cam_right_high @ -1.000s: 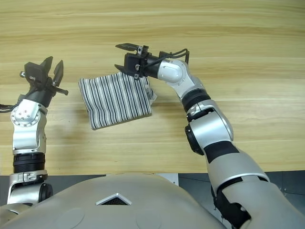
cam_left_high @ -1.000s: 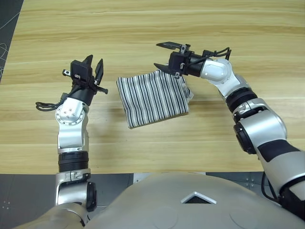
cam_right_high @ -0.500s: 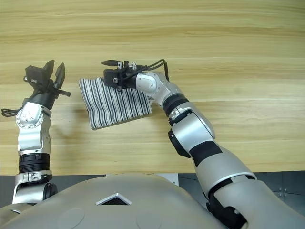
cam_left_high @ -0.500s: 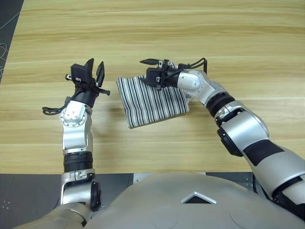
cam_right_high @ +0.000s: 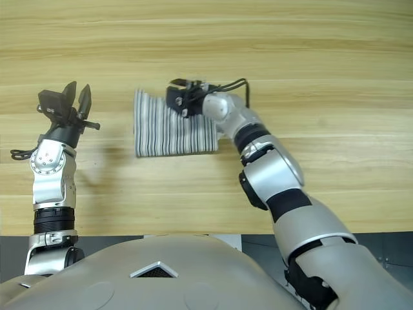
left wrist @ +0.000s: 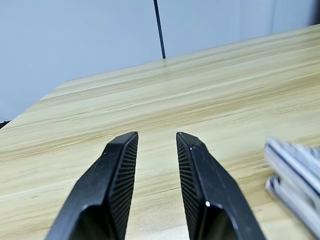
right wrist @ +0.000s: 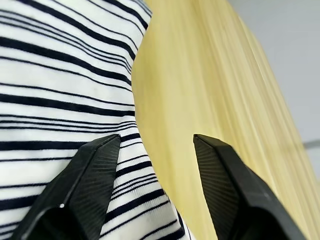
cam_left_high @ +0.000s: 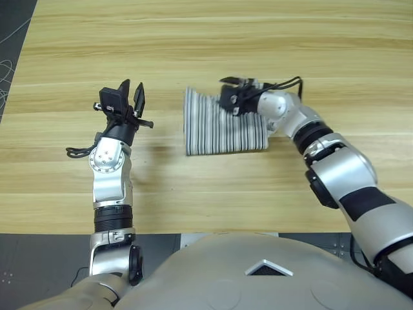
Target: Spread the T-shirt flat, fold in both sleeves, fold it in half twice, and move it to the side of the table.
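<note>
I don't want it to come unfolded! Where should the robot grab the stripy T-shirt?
Probably the far edge of the T-shirt, coming in from the robot's right. It lies flat in stacked layers, so a pinch at the edge should catch them all. The right gripper sits there, jaws open astride that edge.

Striped T-shirt (cam_left_high: 222, 129), wood table (cam_left_high: 193, 39)
Black-and-white stripes under the black right gripper (cam_left_high: 224, 92) jaws; table pale tan grain.
</note>
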Available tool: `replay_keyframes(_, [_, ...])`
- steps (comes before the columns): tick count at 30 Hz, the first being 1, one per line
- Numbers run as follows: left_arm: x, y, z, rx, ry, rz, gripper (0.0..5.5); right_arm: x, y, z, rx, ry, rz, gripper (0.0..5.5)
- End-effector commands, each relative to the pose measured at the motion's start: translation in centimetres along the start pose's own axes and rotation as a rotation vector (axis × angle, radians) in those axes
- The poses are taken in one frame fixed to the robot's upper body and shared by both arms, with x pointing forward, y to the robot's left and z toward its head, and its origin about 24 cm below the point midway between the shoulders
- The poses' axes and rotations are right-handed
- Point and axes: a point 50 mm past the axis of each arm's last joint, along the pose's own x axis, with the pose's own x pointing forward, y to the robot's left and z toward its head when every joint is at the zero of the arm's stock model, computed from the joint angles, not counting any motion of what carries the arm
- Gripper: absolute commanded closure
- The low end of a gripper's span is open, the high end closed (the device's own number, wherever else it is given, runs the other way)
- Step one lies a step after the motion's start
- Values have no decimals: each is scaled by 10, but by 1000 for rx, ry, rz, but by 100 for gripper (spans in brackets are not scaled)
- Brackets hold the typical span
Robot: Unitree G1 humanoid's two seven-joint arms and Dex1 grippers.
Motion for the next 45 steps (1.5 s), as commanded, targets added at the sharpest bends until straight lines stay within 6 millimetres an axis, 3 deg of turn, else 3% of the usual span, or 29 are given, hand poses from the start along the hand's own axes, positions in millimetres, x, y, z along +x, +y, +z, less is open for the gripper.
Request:
replay_keyframes(1, [-6, 14, 6, 11, -6, 50, 409, -70, -45, -89, 301, 337, -272, 281])
replay_keyframes(4, [-13, 22, 8, 11, -9, 82, 409, -119, -49, -133, 406, 505, -429, 281])
replay_keyframes(8, [-24, 24, 5, 23, 12, 103, 409, -169, -11, -181, 585, 658, -596, 281])
replay_keyframes(12, [-30, 26, 4, 19, 19, 121, 409, -203, 39, -209, 683, 811, -681, 281])
replay_keyframes(14, [-29, 24, 3, 9, 19, 117, 409, -208, 40, -211, 703, 796, -740, 281])
replay_keyframes(17, [-26, 21, 2, 1, 17, 116, 409, -211, 1, -200, 642, 672, -905, 281])
replay_keyframes(19, [-18, 18, 9, 27, -11, 90, 409, -227, -61, -177, 557, 455, -1163, 281])
replay_keyframes(21, [-8, 14, 22, 64, -66, 77, 409, -242, -119, -136, 434, 151, -1391, 281])
replay_keyframes(22, [-2, 12, 31, 81, -114, 90, 409, -242, -139, -111, 369, -22, -1458, 281])
replay_keyframes(24, [10, 5, 46, 90, -203, 116, 409, -228, -152, -74, 311, -281, -1518, 281])
replay_keyframes(25, [18, 0, 55, 92, -251, 142, 409, -210, -148, -59, 294, -377, -1492, 281])
replay_keyframes(28, [40, -25, 81, 32, -381, 150, 409, -152, -110, -28, 348, -567, -1374, 281])
replay_keyframes(31, [52, -42, 77, -47, -401, 111, 409, -119, -75, -20, 484, -584, -1372, 281])
replay_keyframes(34, [50, -56, 48, -36, -338, 113, 409, -84, -37, -12, 552, -559, -1181, 281])
replay_keyframes(37, [42, -69, 33, 75, -335, 64, 409, -83, -26, -9, 567, -594, -1147, 281])
replay_keyframes(45, [42, -75, 34, 50, -374, 120, 409, -81, -16, -17, 536, -544, -1048, 281])
